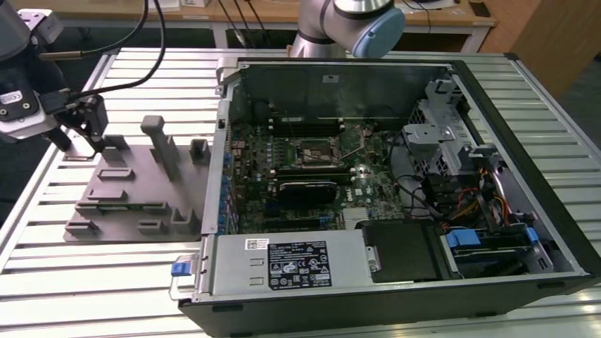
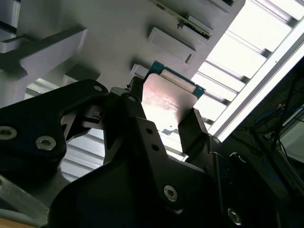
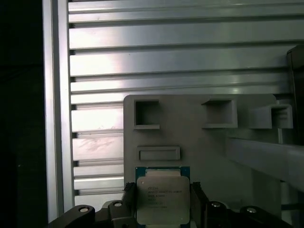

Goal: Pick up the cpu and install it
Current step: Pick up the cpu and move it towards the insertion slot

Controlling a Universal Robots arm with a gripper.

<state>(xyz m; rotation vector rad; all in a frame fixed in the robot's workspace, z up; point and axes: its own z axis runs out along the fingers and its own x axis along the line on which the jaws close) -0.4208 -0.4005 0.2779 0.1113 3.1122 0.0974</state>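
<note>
The cpu (image 3: 163, 202), a flat silver square with a pale-green rim, sits between my gripper's (image 3: 162, 191) two black fingers (image 3: 129, 194), which press on its opposite edges. The second wrist view shows the same cpu (image 2: 168, 95) from a slant, inside the gripper (image 2: 164, 111). In the exterior view the gripper (image 1: 80, 144) hangs at the far-left corner of the grey tray (image 1: 131, 204), fingertips well above tray level. The chip is off the tray. The black socket frame (image 1: 316, 149) lies on the motherboard, well to the exterior view's right of the gripper.
The open computer case (image 1: 526, 176) fills the exterior view's right, its near wall beside the tray. Upright blocks (image 1: 160, 144) stand on the tray between gripper and case. The slatted metal table (image 1: 56, 289) runs under everything. The arm's base (image 1: 352, 28) stands behind the case.
</note>
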